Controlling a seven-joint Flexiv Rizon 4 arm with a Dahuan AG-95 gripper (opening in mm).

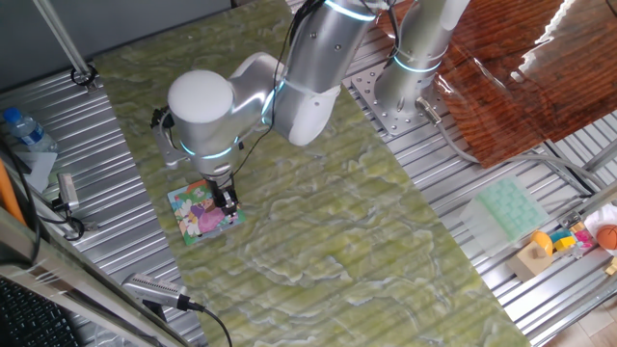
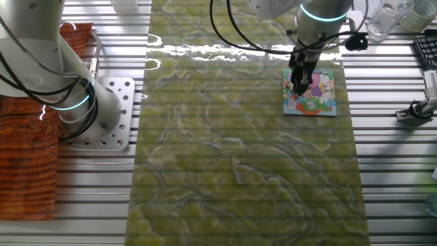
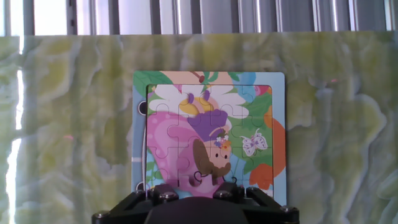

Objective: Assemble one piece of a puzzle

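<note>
The puzzle [image 1: 198, 214] [image 2: 317, 92] [image 3: 211, 124] is a small square board with a teal border and a pink, white and green cartoon, lying flat on the green marbled mat [image 1: 337, 241]. My gripper [image 1: 228, 204] [image 2: 298, 87] [image 3: 193, 188] points straight down over the board's edge nearest the hand camera, very close to its surface. Its dark fingers look narrow and close together in both fixed views. In the hand view only the finger bases show, covering the board's lowest row. The piece is hidden; I see it in no view. The board's visible part looks filled.
A second arm's base [image 1: 415, 67] [image 2: 75, 102] stands on a bolted plate beside the mat. A pale green tray [image 1: 508, 207] and several toys [image 1: 578, 236] lie on the slatted table. A red woven mat [image 1: 521, 77], a bottle [image 1: 24, 130] and cables sit around the edges.
</note>
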